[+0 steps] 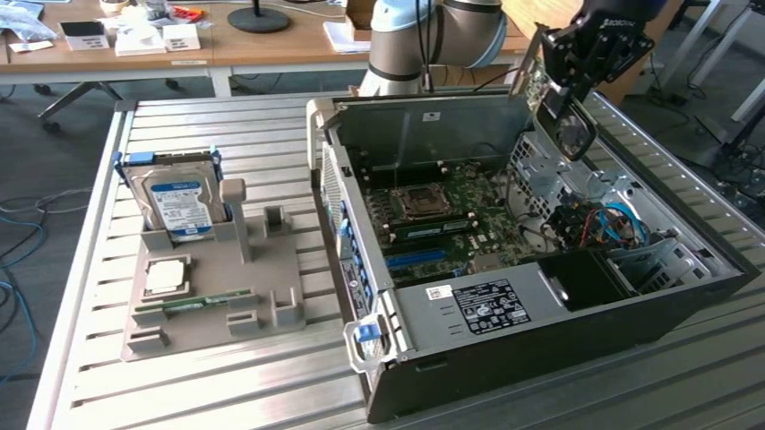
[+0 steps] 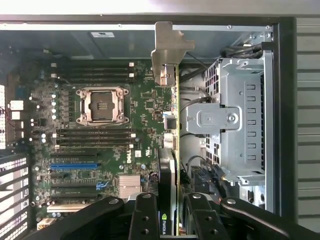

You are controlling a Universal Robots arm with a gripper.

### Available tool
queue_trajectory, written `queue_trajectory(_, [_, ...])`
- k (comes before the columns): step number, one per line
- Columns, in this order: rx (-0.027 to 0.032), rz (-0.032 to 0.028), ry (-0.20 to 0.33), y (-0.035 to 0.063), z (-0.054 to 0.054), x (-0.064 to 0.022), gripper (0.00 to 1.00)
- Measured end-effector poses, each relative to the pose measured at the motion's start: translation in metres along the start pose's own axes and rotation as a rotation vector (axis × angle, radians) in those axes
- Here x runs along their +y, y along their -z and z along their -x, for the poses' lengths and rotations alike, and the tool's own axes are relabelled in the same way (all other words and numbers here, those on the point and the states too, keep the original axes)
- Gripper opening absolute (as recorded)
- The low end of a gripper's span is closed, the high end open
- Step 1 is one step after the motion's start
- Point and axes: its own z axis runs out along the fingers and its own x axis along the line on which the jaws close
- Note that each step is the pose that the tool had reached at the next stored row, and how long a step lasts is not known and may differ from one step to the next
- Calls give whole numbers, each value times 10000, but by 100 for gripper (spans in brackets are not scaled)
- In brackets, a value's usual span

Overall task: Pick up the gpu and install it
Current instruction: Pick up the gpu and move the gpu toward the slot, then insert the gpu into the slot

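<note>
The gpu (image 1: 562, 116) hangs on edge over the far right corner of the open computer case (image 1: 669, 296), above the motherboard (image 1: 442, 215). My gripper (image 1: 588, 55) is shut on its upper end. The wrist view looks down the card: my gripper (image 2: 170, 212) has its black fingers (image 2: 145, 215) clamped on either side of the gpu (image 2: 167, 55). The card's silvery bracket is at the far end. It is held over the gap between the motherboard (image 2: 115, 145) and the drive cage (image 2: 235, 125). A blue slot (image 2: 75, 165) lies off to one side of the card.
On the exterior view's left, a grey holder (image 1: 287, 269) carries a hard drive (image 1: 179, 202), a processor (image 1: 165, 276) and a memory stick (image 1: 197, 303). The case walls and cables (image 1: 604, 224) crowd the space under the card. Desks stand behind the slatted table (image 1: 179, 394).
</note>
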Motion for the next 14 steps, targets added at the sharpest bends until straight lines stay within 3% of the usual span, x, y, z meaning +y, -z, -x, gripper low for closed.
queue_trajectory(14, [0, 0, 0, -24, 0, -2, 27])
